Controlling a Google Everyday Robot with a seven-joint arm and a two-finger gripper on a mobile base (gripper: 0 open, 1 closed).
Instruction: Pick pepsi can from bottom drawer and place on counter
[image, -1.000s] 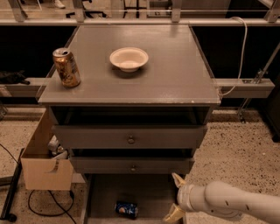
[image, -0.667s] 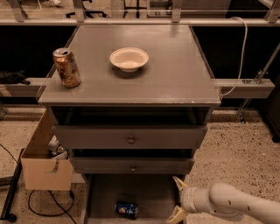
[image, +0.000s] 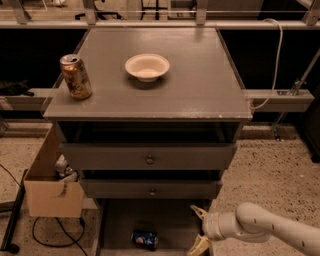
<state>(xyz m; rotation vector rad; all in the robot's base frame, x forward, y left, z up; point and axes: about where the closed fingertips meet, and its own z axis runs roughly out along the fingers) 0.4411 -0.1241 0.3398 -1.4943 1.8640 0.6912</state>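
The pepsi can (image: 145, 239) lies on its side in the open bottom drawer (image: 120, 220), near the front. My gripper (image: 198, 230) is at the drawer's right side, to the right of the can and apart from it, with its two yellowish fingers spread open and empty. The counter (image: 195, 85) is the wide grey top of the cabinet, well above.
A gold-brown can (image: 75, 76) stands at the counter's left edge and a white bowl (image: 147, 66) sits near its middle. Two knobbed upper drawers (image: 149, 158) stick out a little above the bottom drawer. A cardboard box (image: 50, 185) stands on the floor at the left.
My gripper and arm have shifted slightly down and left, down into the drawer. The can has not moved.
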